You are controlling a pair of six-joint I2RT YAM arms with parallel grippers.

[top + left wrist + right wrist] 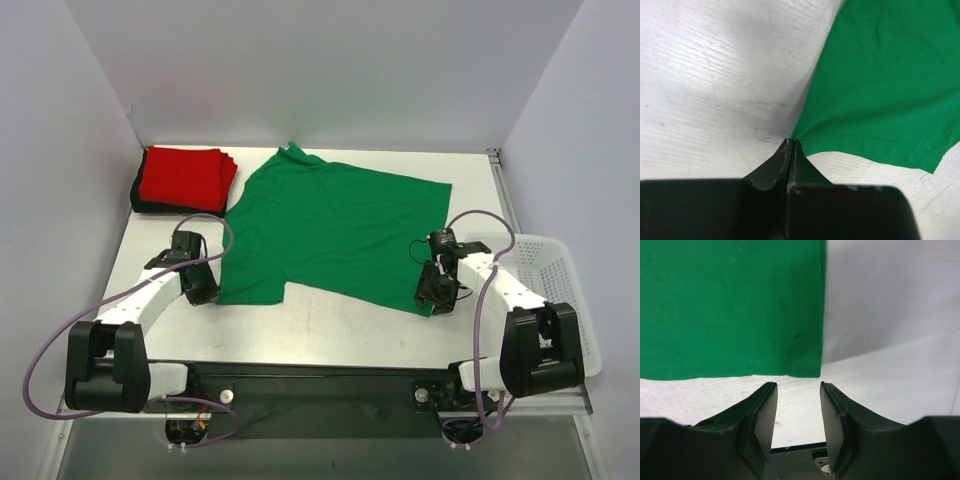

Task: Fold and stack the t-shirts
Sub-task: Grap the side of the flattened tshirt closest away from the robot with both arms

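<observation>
Green shirt (pixel 335 225) lies spread flat mid-bench, collar toward the far left and its straight hem edge on the right side. One layer only, so no fold is made in it yet.

Left gripper (pixel 791 142) is closed tight, pinching the near-left corner of the green shirt, probably a sleeve end. The fabric puckers into a point right at the tips, so the hold looks real, not just a touch.

Right gripper (pixel 797 387) is parted moderately wide with nothing between the fingers. It sits low on the bench (pixel 330 325) just near of the shirt's near-right corner, lined up with it but apart from the cloth. The likely reason is that both near corners need to be held so the near edge can be lifted evenly and carried over for a fold.

Red shirt (pixel 185 175) is folded and sits on a folded black shirt (pixel 137 195) in the far-left corner. That is the stack, kept clear of the working area.

White basket (pixel 575 300) is at the right edge, beside the right arm; its contents are not visible.

Judged early in folding the green one.
</observation>
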